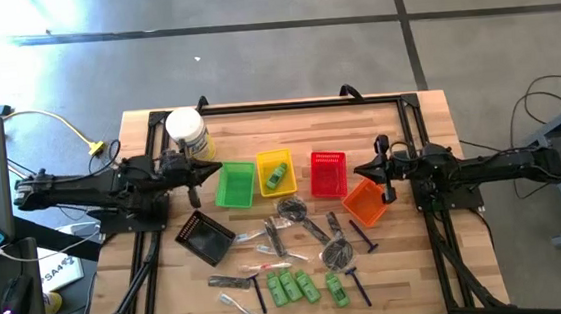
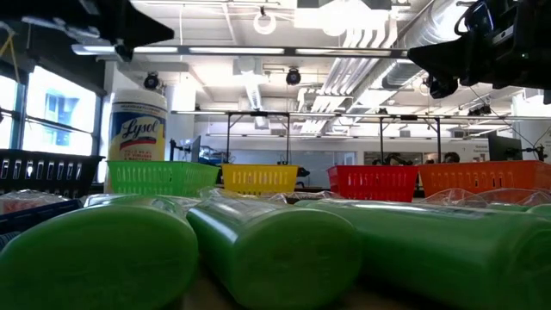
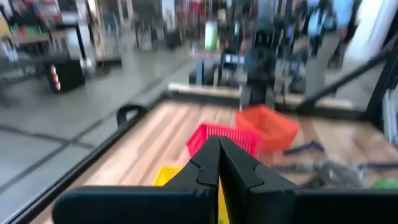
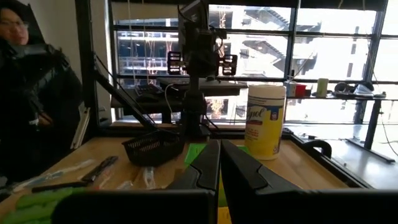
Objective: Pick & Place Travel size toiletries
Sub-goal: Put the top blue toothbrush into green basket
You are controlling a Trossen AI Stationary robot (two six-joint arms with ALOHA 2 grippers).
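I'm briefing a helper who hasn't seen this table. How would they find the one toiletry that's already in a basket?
Start at the row of coloured baskets across the middle of the wooden table: green, yellow, red, orange. Look in the yellow basket, second from the white wipes jar. The green bottle lies inside it, the only toiletry in a basket; the others lie loose on the tabletop.
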